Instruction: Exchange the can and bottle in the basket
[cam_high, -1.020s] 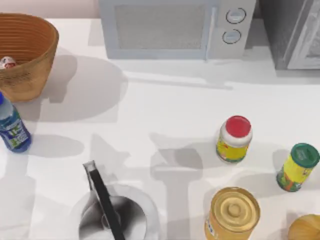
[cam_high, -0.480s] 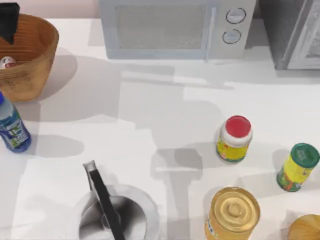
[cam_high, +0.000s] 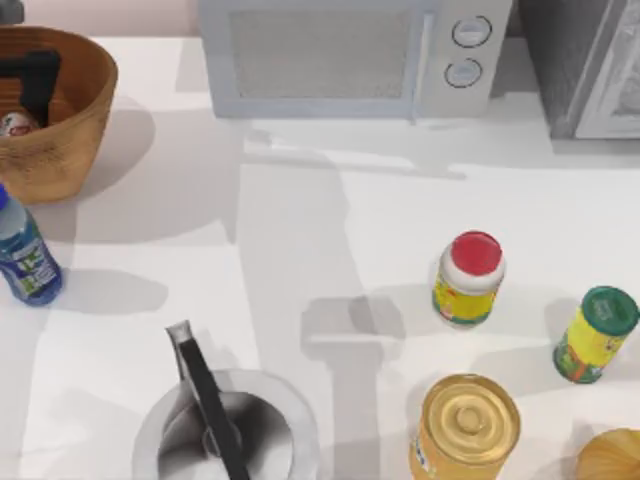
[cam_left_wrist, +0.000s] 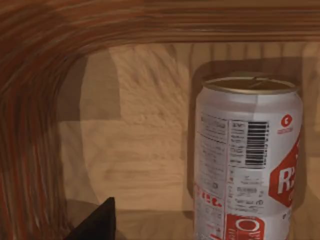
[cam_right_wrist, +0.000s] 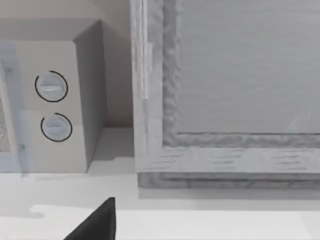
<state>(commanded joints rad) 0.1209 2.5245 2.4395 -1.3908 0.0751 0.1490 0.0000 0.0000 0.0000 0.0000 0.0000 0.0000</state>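
The wicker basket (cam_high: 70, 120) stands at the table's far left corner. The can (cam_high: 14, 124), white with a red label, is upright inside it, and its dull gold top shows in the left wrist view (cam_left_wrist: 247, 160). My left gripper (cam_high: 35, 88) is down inside the basket just beside the can, open and holding nothing. One dark fingertip (cam_left_wrist: 97, 225) shows against the basket wall (cam_left_wrist: 45, 100). The bottle (cam_high: 25, 255), blue-capped with a blue label, stands on the table in front of the basket. My right arm is parked; its fingertip (cam_right_wrist: 97, 222) faces the back wall.
A microwave (cam_high: 350, 55) sits at the back centre and a grey cabinet (cam_high: 590, 60) at the back right. A steel pan (cam_high: 225, 435) with a dark handle is front centre. A red-capped jar (cam_high: 468, 280), green-capped bottle (cam_high: 597, 335) and gold-lidded tin (cam_high: 466, 425) stand at the right.
My left gripper came into view at the far left and moved down into the basket beside the can. Its shadow shifted across the table. Nothing else moved.
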